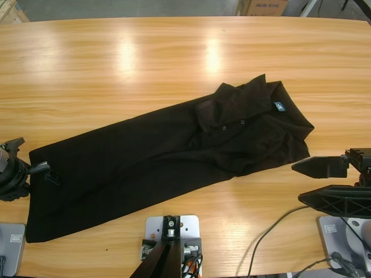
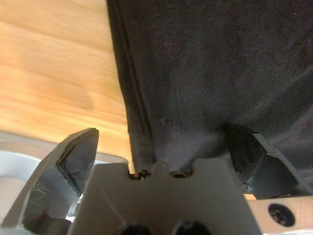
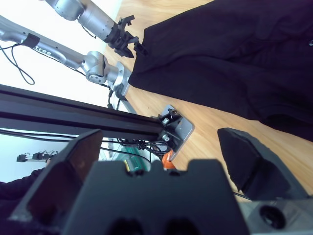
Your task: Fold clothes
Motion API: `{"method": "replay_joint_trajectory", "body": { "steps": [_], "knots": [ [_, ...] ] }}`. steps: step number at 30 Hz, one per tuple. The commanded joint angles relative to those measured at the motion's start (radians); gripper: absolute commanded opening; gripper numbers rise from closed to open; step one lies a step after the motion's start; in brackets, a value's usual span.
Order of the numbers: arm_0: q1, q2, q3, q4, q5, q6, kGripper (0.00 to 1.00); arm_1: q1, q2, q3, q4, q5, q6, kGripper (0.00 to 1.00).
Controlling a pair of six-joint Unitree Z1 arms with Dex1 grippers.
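Lying diagonally across table (image 1: pixel 116 58), black shirt (image 1: pixel 145 156) runs from hem at left to collar (image 1: pixel 255 95) upper right. Left gripper (image 1: pixel 43 171) at hem, jaws spread wide around fabric edge. Right gripper (image 1: pixel 324 182) just beside collar end, jaws wide, empty.

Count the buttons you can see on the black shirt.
2 on the shirt, both on the strip below the collar: one lower on the strip, one nearer the blue label. Folds may hide more.
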Motion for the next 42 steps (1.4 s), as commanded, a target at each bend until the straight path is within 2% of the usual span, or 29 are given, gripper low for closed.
{"method": "replay_joint_trajectory", "body": {
  "steps": [1, 5, 6, 10, 15, 23, 28, 39, 42],
  "knots": [
    [-0.003, -0.001, -0.033, 0.054, 0.016, -0.042, 0.950, -0.014, -0.016, 0.036, -0.001, 0.007, -0.017, 0.959],
    [-0.027, 0.129, -0.054, 0.021, 0.023, -0.041, 0.964, -0.014, -0.025, 0.037, 0.002, 0.007, -0.017, 0.959],
    [-0.035, 0.139, -0.059, 0.024, 0.031, -0.044, 0.934, -0.014, -0.031, 0.038, 0.003, 0.006, -0.016, 0.959],
    [-0.037, 0.116, -0.046, 0.020, 0.032, -0.030, 0.865, -0.014, -0.026, 0.039, -0.001, -0.002, -0.014, 0.959],
    [-0.075, 0.135, -0.048, 0.015, 0.037, -0.025, 0.828, -0.015, -0.028, 0.039, -0.001, -0.001, -0.016, 0.959],
    [-0.098, 0.150, -0.058, 0.022, 0.052, -0.028, 0.839, -0.020, -0.028, 0.039, 0.001, -0.003, -0.015, 0.959],
    [-0.098, 0.164, -0.067, 0.024, 0.076, -0.033, 0.692, -0.020, -0.028, 0.039, -0.001, -0.009, -0.016, 0.959],
    [-0.098, 0.161, -0.070, 0.028, 0.075, -0.033, 0.692, -0.020, -0.009, 0.028, 0.001, -0.010, -0.019, 0.950],
    [-0.098, 0.163, -0.072, 0.028, 0.075, -0.032, 0.656, -0.020, -0.008, 0.030, 0.000, -0.010, -0.019, 0.950]
  ]
}}
